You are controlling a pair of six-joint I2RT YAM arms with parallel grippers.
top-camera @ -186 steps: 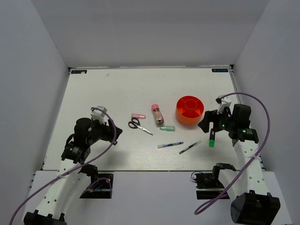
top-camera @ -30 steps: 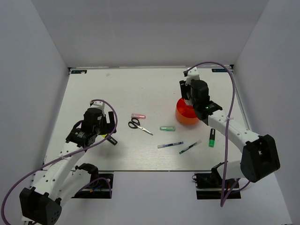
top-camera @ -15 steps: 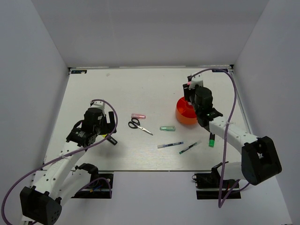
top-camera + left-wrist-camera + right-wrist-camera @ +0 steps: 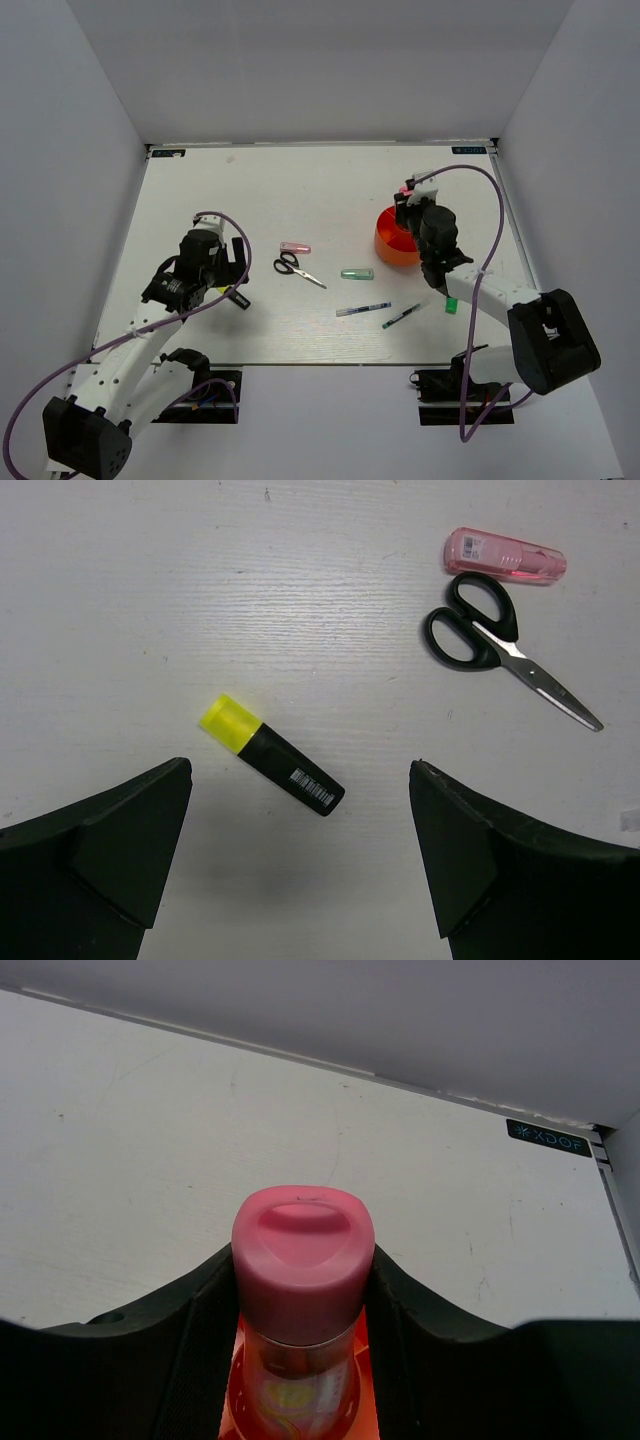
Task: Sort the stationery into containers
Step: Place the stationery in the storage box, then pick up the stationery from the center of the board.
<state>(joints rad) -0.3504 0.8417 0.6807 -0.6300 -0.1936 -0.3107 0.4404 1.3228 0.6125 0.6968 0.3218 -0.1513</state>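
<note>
My right gripper (image 4: 303, 1290) is shut on the pink-capped glue tube (image 4: 303, 1260) and holds it upright over the orange-red cup (image 4: 231, 1392). In the top view that gripper (image 4: 408, 202) is at the cup's (image 4: 392, 250) far edge. My left gripper (image 4: 300, 770) is open and empty above the yellow highlighter (image 4: 270, 755), which lies between its fingers; in the top view the gripper (image 4: 228, 280) hovers left of the scissors (image 4: 297, 267). On the table lie a pink piece (image 4: 295, 247), a pale-green piece (image 4: 357, 273), a blue-white pen (image 4: 363, 309), a green pen (image 4: 405, 315) and a green highlighter (image 4: 451, 303).
The scissors (image 4: 505, 650) and the pink piece (image 4: 505, 555) lie to the upper right in the left wrist view. White walls close in the table on three sides. The right arm stretches over the green highlighter's area.
The glue tube has left the table and is now in my right gripper at the cup. Over the last second that gripper moved slightly nearer over the cup. The left arm held still.
</note>
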